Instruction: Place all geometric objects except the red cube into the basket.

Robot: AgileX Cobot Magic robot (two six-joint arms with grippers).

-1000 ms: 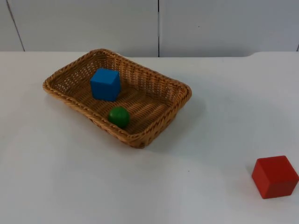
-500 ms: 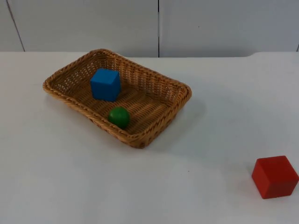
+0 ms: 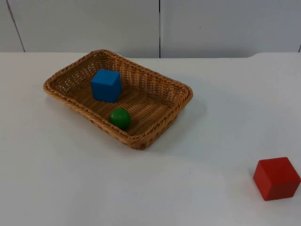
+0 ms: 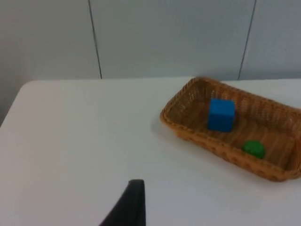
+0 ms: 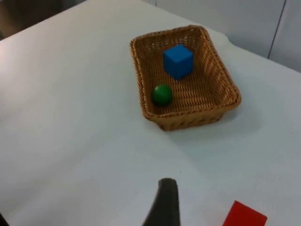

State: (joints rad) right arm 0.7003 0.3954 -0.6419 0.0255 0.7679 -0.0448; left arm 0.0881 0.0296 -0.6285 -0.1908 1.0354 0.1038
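A woven wicker basket (image 3: 137, 141) lies on the white table, left of centre. Inside it a blue cube (image 3: 106, 85) rests toward the far end and a green ball (image 3: 120, 118) sits near the front wall. A red cube (image 3: 276, 178) stands alone on the table at the front right, well apart from the basket. My left gripper (image 4: 134, 207) moves over bare table, far back from the basket (image 4: 188, 129), blue cube (image 4: 221, 114) and ball (image 4: 253, 149). My right gripper (image 5: 164, 205) hangs high, with the basket (image 5: 188, 120) ahead and the red cube (image 5: 245, 215) beside it.
The grey partition wall (image 3: 160, 26) closes off the table's far edge behind the basket. Open white table top (image 3: 70, 179) stretches between the basket and the red cube and along the front.
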